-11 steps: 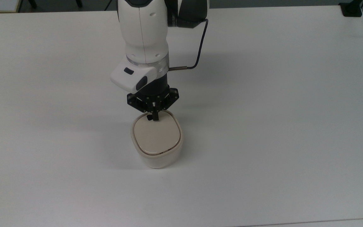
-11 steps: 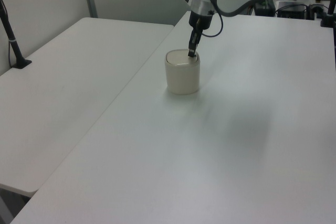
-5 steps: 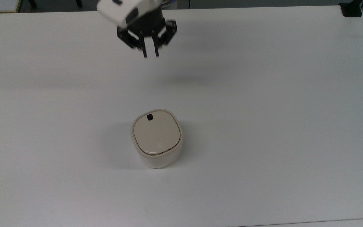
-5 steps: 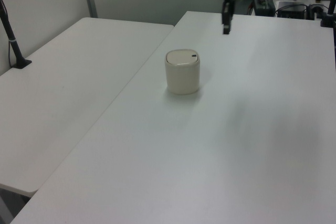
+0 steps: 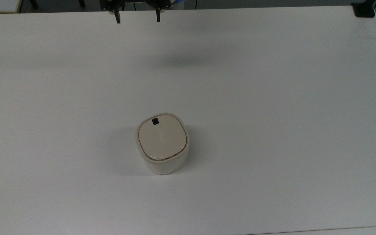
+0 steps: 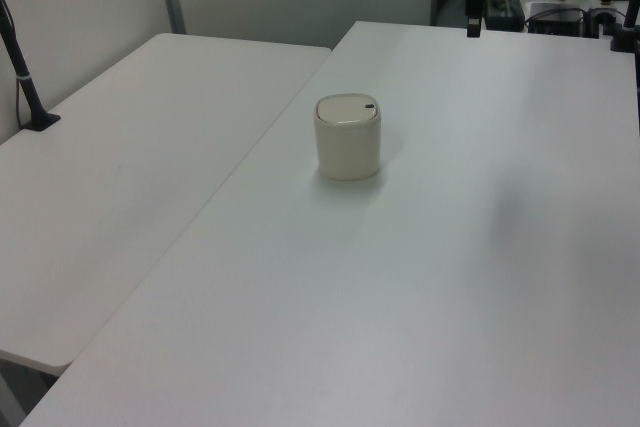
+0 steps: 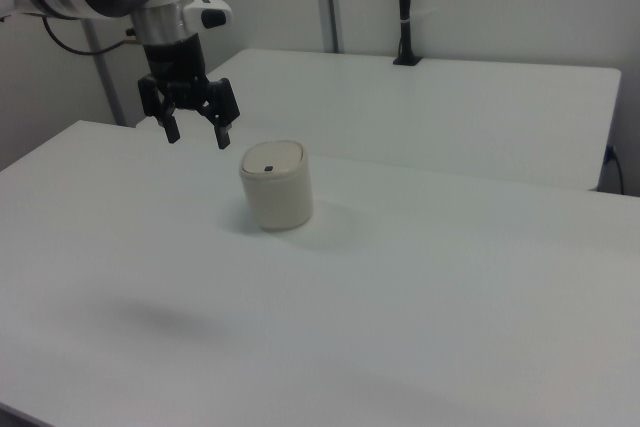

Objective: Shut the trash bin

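Black two-finger gripper (image 7: 197, 135) has pulled up and away, fingers now spread wide, empty.
Small cream plastic trash bin (image 5: 162, 143) unmoved, beige lid flat; top view crops the gripper.

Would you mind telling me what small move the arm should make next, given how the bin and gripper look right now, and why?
Probably none beyond holding clear or retreating a little further. The trash bin has its lid lying flat and flush on the rim, the black tab uncovered, so it looks closed. The gripper is open, holds nothing, and hangs above the table, well apart from the bin.
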Motion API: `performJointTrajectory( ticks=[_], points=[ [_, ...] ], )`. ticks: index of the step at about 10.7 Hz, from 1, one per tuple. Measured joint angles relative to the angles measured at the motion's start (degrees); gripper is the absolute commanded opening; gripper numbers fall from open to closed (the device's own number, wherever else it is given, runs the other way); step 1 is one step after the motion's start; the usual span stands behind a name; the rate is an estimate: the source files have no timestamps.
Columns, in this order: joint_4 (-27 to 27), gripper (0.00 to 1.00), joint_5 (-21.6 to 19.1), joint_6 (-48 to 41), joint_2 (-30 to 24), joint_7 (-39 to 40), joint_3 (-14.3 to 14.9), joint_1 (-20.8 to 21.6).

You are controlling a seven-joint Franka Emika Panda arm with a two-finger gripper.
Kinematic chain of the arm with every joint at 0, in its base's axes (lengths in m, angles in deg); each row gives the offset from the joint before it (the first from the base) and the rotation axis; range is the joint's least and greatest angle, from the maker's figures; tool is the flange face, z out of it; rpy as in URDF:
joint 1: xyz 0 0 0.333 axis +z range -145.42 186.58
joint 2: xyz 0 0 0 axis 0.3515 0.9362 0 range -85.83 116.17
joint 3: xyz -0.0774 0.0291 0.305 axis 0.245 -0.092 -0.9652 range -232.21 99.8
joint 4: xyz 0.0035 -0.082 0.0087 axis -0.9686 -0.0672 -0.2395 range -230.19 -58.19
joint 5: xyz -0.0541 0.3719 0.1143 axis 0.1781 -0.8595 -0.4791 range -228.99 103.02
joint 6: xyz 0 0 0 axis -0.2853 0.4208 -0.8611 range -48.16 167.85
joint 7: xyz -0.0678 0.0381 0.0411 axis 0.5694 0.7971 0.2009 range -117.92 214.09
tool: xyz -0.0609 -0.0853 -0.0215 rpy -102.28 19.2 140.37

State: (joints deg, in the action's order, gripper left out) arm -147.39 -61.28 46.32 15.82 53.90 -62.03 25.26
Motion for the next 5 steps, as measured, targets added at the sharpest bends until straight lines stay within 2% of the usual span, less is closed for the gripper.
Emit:
performJointTrajectory(
  ticks=[5],
  points=[
    [-0.03,1.0,0.08,-0.04,-0.02,-0.01,0.0,-0.5]
  ],
)
